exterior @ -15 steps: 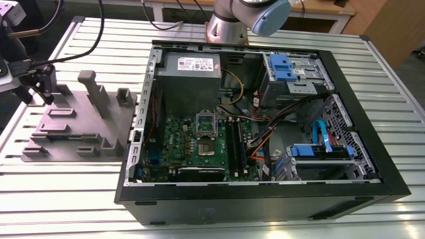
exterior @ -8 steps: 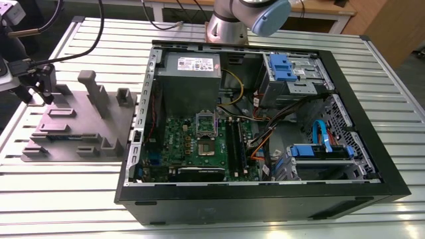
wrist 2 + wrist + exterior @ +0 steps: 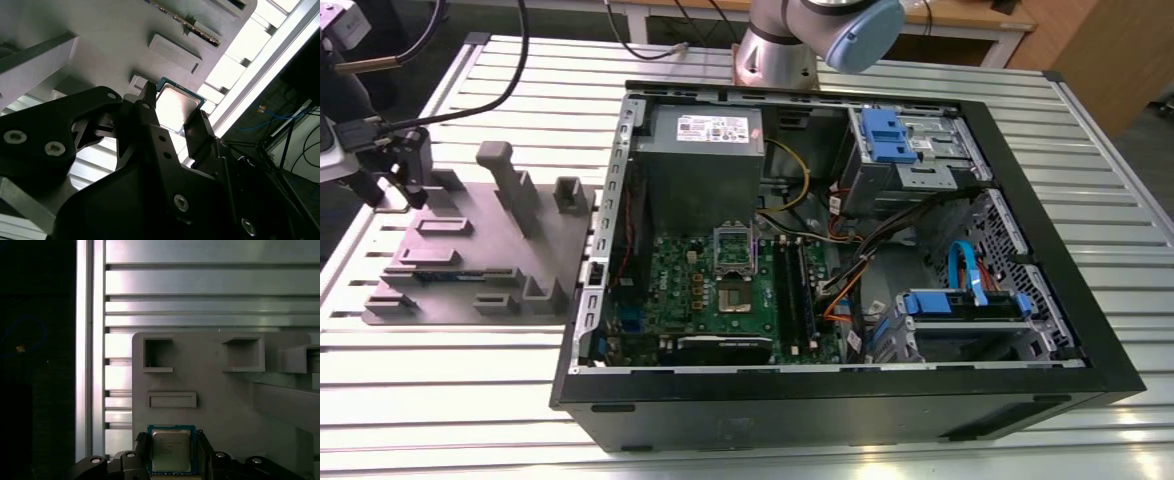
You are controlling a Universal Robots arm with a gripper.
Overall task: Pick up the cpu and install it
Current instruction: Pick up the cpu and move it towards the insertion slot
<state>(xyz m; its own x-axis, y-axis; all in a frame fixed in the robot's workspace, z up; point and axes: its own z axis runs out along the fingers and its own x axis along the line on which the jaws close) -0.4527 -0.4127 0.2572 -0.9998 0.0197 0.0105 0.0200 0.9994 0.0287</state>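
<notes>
Slatted table (image 3: 454, 400), grey fixture (image 3: 467, 262) at nine o'clock of the case (image 3: 854, 405).
Gripper (image 3: 172, 440) clenches the cpu (image 3: 171, 451) by opposite edges; a level, gentle hold seems wise.

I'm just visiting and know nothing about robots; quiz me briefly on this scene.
1. True or false: the small silver-grey square metal chip sits inside the open black computer case.
2. The robot's hand holds the chip over: A grey plastic fixture block; B green motherboard; C blue drive bay.
3. Fill in: the fixture block stands on the exterior view's ____ of the case.
Key: 1 false; 2 A; 3 left.
</notes>
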